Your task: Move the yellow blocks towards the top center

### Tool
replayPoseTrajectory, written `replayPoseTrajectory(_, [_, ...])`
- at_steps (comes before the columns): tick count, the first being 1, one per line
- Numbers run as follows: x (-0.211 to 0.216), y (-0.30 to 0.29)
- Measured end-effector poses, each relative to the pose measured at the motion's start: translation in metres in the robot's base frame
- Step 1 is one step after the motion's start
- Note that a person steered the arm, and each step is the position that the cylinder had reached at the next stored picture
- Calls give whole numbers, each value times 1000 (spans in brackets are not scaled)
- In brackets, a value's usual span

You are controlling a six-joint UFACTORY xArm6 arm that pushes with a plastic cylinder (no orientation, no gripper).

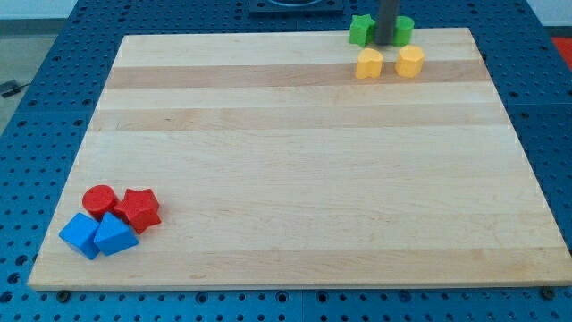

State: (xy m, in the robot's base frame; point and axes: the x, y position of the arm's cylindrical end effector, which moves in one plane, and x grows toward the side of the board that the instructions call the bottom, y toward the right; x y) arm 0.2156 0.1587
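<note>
Two yellow blocks lie near the board's top edge, right of centre: a heart-like yellow block [368,63] and a pentagon-like yellow block [410,61] to its right, a small gap between them. My tip [383,42] stands just above that gap, between two green blocks: a green star-like block [360,29] on its left and a green round block [403,29] on its right. The rod hides part of both green blocks.
At the board's bottom left sits a cluster: a red cylinder [98,200], a red star block [139,209], a blue cube-like block [80,235] and a blue wedge-like block [115,236]. The wooden board [286,161] lies on a blue perforated table.
</note>
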Motion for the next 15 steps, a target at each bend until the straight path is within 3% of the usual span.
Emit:
replayPoseTrajectory(3, [36, 70])
replayPoseTrajectory(4, [54, 44])
replayPoseTrajectory(6, [95, -88])
replayPoseTrajectory(7, [95, -149])
replayPoseTrajectory(8, [95, -152])
replayPoseTrajectory(10, [80, -58])
replayPoseTrajectory(11, [41, -71])
replayPoseTrajectory(13, [63, -232])
replayPoseTrajectory(14, [43, -226])
replayPoseTrajectory(15, [22, -166])
